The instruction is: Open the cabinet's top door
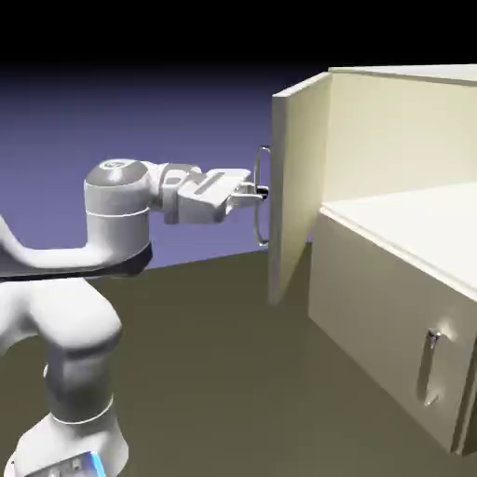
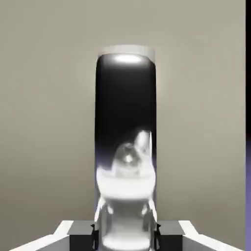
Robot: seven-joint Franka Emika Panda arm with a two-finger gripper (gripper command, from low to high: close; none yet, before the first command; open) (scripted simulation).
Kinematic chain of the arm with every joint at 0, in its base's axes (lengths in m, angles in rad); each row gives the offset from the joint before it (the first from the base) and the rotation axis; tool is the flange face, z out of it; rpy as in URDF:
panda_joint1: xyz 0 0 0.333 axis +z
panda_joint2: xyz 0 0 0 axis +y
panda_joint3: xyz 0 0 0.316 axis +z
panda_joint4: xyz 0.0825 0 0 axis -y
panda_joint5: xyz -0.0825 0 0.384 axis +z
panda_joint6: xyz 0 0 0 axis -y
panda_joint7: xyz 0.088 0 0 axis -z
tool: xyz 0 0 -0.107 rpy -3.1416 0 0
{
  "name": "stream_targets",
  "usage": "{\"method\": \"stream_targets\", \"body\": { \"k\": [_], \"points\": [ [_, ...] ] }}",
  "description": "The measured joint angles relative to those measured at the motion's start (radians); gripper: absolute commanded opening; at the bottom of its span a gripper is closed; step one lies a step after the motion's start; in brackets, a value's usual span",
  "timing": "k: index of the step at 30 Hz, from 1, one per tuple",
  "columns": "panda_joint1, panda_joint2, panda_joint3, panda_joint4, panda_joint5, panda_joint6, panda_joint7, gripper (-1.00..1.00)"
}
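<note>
The beige cabinet (image 1: 401, 233) stands at the right of the exterior view. Its top door (image 1: 300, 177) is swung well out from the body, its outer face toward the arm. My gripper (image 1: 259, 193) reaches level from the left and is shut on the door's silver vertical bar handle (image 1: 264, 196), about mid-height. In the hand view the shiny handle (image 2: 126, 147) runs up the middle, large, between the two grey fingertips (image 2: 81, 235) at the bottom, with the flat beige door panel (image 2: 49, 108) filling the background.
Below the open door is the lower beige panel (image 1: 391, 326) with a shorter silver handle (image 1: 430, 365). The dark table surface (image 1: 214, 373) spreads between the arm's base and the cabinet. A strip of blue-violet backdrop (image 2: 248, 147) shows at the hand view's right edge.
</note>
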Motion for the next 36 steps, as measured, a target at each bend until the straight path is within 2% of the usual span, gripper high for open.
{"method": "stream_targets", "body": {
  "k": [10,20,26,36],
  "points": [
    [0.08,-0.008,0.362,0.008,0.377,-0.236,-0.02,-1.0],
    [0.072,0.154,0.725,0.159,0.72,-0.501,0.03,-1.0],
    [-0.046,0.293,0.942,0.339,0.897,-0.677,0.07,-1.0],
    [-0.377,0.443,1.261,0.701,1.081,-0.948,0.101,-1.0]
  ]
}}
